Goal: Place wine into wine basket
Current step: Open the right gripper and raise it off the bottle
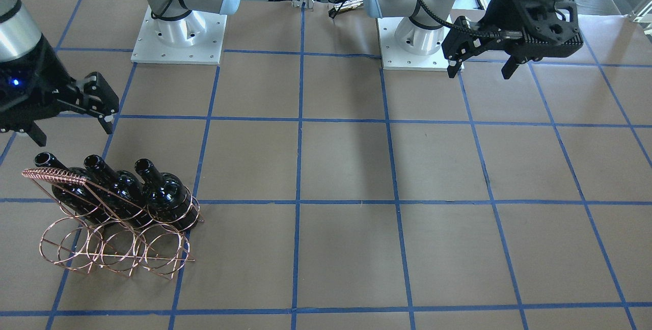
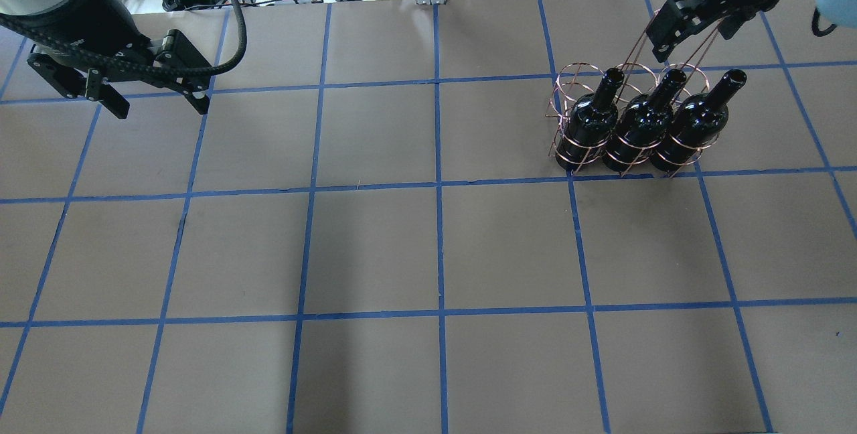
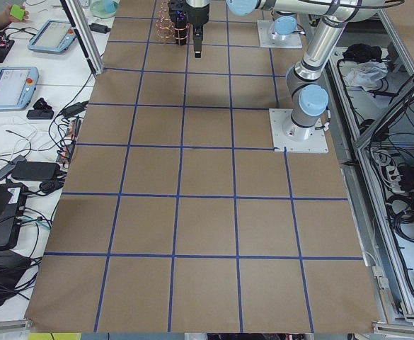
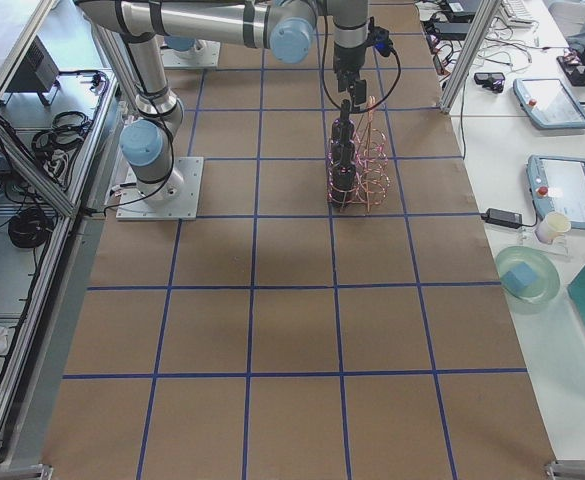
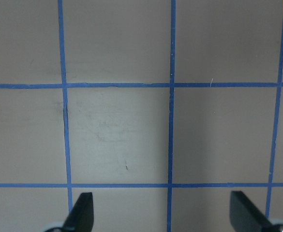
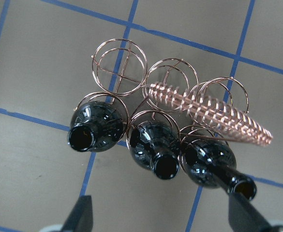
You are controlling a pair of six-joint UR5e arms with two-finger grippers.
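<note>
Table (image 5: 117,130): wine (image 6: 153,142) in wine basket (image 6: 214,113) under wide right gripper (image 6: 163,212); left gripper (image 5: 163,212) wide.

Clipped fingertips, a tiny far basket

Only the tips of the left fingers (image 5: 83,212) and right fingers (image 6: 81,215) show, cut by the lower edge. From above, the right gripper (image 2: 693,27) hides the top of the handle (image 2: 641,42) of the basket (image 2: 568,96). From the left end of the bench (image 3: 207,212), the bottles (image 3: 181,30) are too small to count.
</note>
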